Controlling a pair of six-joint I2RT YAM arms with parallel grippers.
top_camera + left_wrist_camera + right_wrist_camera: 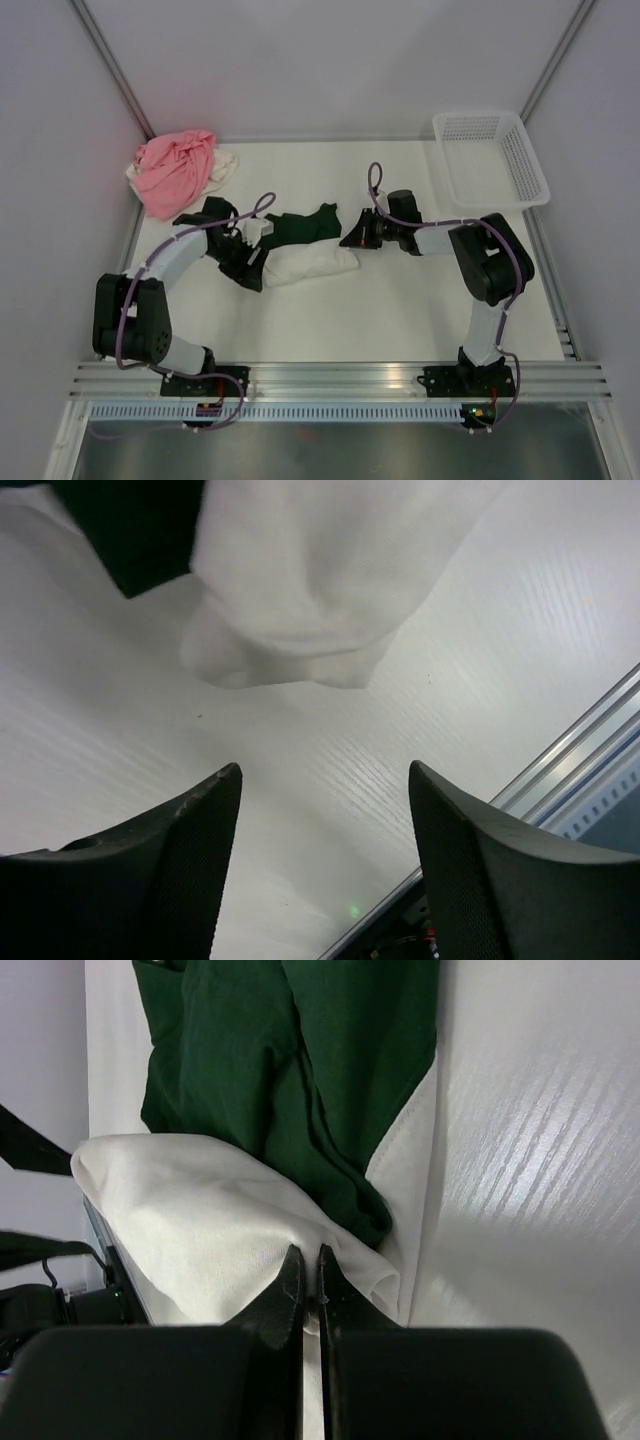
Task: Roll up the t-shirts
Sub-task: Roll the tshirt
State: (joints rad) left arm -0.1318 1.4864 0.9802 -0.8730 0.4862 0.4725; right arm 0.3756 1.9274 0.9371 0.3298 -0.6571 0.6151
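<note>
A white t-shirt lies bunched mid-table, with a dark green t-shirt lying along its far side and partly over it. My right gripper is at their right end. In the right wrist view it is shut on a fold of the white t-shirt, just below the green t-shirt. My left gripper is at their left end. In the left wrist view it is open and empty, hovering short of the white t-shirt. A pink t-shirt and a cream one are heaped at the back left.
A white plastic mesh basket stands at the back right corner. Aluminium rails run along the near edge and show in the left wrist view. Walls enclose the table on the left, right and back.
</note>
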